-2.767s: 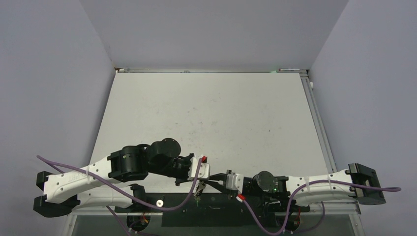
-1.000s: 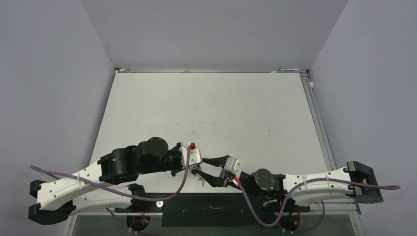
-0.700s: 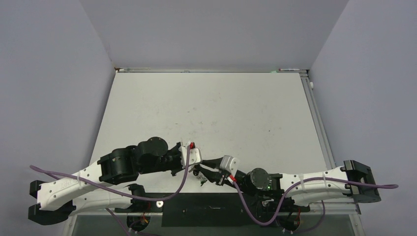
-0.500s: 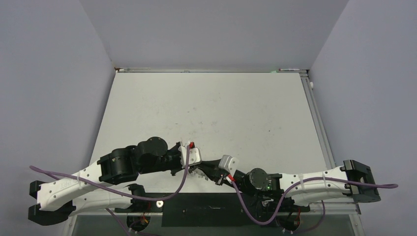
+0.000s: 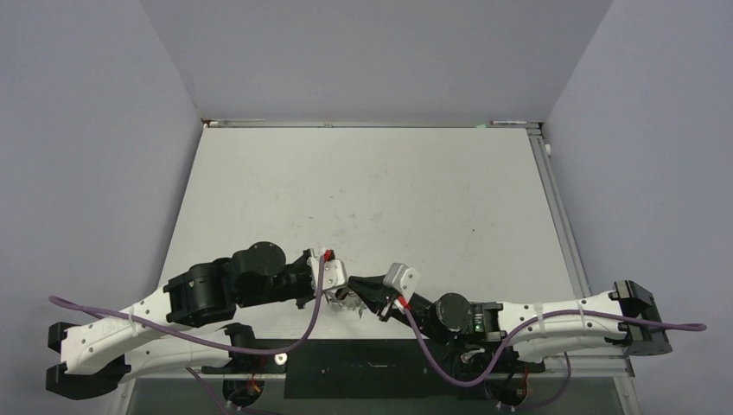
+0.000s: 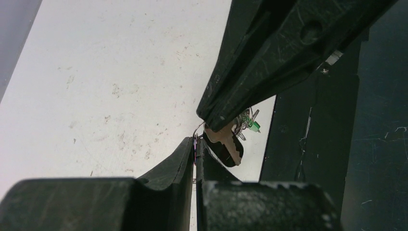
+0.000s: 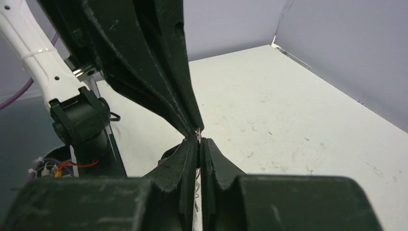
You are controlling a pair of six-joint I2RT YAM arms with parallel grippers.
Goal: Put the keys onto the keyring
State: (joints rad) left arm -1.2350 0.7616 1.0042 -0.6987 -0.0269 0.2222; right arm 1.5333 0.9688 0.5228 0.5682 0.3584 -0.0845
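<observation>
My left gripper [image 5: 343, 294] and right gripper [image 5: 361, 296] meet tip to tip well above the table's near edge. In the left wrist view my left gripper [image 6: 195, 143] is shut on a thin wire loop of the keyring [image 6: 246, 120], whose small chain and green piece [image 6: 255, 126] hang just beyond. The right gripper's fingers [image 6: 269, 53] come down from the upper right, and a pale key with a dark head [image 6: 227, 142] hangs at their tip. In the right wrist view my right gripper [image 7: 198, 141] is shut, with thin metal in the slit. Other keys are hidden.
The white table [image 5: 372, 199] stretches away behind the grippers. A black strip [image 5: 380, 359] and the arm bases lie along the near edge, nearer than the grippers. Purple cables [image 5: 259, 341] loop beside both arms.
Both grippers have moved a little farther in from the table's near edge, the left one also a little left. The right gripper has stayed close to the left one, tips now touching.
</observation>
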